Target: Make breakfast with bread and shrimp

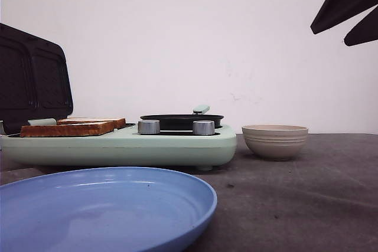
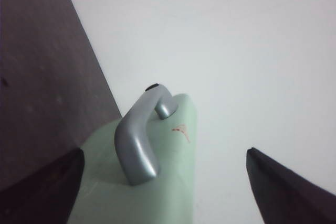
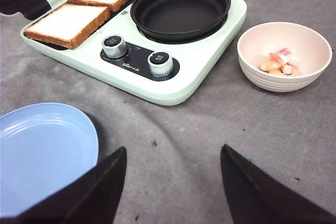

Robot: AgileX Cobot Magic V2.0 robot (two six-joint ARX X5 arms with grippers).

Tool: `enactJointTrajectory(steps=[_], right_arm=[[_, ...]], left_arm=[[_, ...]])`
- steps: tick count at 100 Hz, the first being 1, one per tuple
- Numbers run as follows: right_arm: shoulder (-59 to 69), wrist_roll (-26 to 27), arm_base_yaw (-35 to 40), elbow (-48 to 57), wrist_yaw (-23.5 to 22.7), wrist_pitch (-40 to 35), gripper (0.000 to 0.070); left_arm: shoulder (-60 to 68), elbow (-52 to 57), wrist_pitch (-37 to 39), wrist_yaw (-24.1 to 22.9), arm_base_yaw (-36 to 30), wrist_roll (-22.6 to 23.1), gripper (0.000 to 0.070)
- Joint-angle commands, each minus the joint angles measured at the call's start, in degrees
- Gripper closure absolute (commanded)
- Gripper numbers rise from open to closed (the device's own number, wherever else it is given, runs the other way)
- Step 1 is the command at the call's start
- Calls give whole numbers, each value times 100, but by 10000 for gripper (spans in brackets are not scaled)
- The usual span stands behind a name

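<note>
1. Bread [image 3: 84, 8]: two square slices, pale faces and brown crusts, lying side by side on the grill plate of the mint-green breakfast maker [image 3: 189, 85], upper left of the right wrist frame; left of centre in the front frame.
2. Lid [image 1: 32, 78]: raised, standing at the far left of the front frame. Its grey handle [image 2: 137, 140] fills the lower centre of the left wrist frame.
3. Frying pan [image 3: 181, 10]: black, empty, seated on the appliance just beside the bread.
4. Shrimp [image 3: 278, 62]: pink pieces in the beige bowl [image 3: 310, 43], right of the appliance, apart from it.
5. Blue plate [image 3: 44, 148]: lower left, bare.
6. Left end effector [image 2: 165, 192]: fingers spread wide either side of the lid handle, holding nothing.
7. Right end effector [image 3: 173, 182]: open, empty, above the worktop [image 3: 210, 124].
8. Step judged: lid closing on the bread. Next move calls for closing on the handle and swinging the lid down.
</note>
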Motion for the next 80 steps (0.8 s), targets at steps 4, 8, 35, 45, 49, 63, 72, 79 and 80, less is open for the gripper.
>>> enactJointTrajectory(steps=[4, 8, 35, 45, 49, 63, 72, 79, 80], right_arm=[[24, 66, 50, 15, -11, 81, 353], [24, 66, 50, 15, -11, 81, 353], [24, 116, 50, 15, 37, 81, 353], [24, 155, 50, 15, 57, 81, 353], [24, 170, 50, 15, 55, 83, 353], [24, 173, 50, 15, 68, 81, 353], [24, 175, 50, 15, 68, 79, 353], [24, 175, 50, 15, 68, 79, 353], [24, 177, 50, 15, 68, 79, 353]], left_arm=[[518, 356, 289, 468, 26, -44, 156], [688, 463, 374, 595, 26, -48, 157], [1128, 916, 407, 739, 28, -17, 433], [1167, 933, 404, 741, 26, -2, 456], [1172, 933, 387, 745, 26, 22, 515], [1191, 935, 201, 743, 26, 221, 693], [1196, 935, 42, 741, 26, 365, 690], [1198, 935, -81, 745, 26, 474, 690], [1198, 935, -96, 745, 26, 492, 690]])
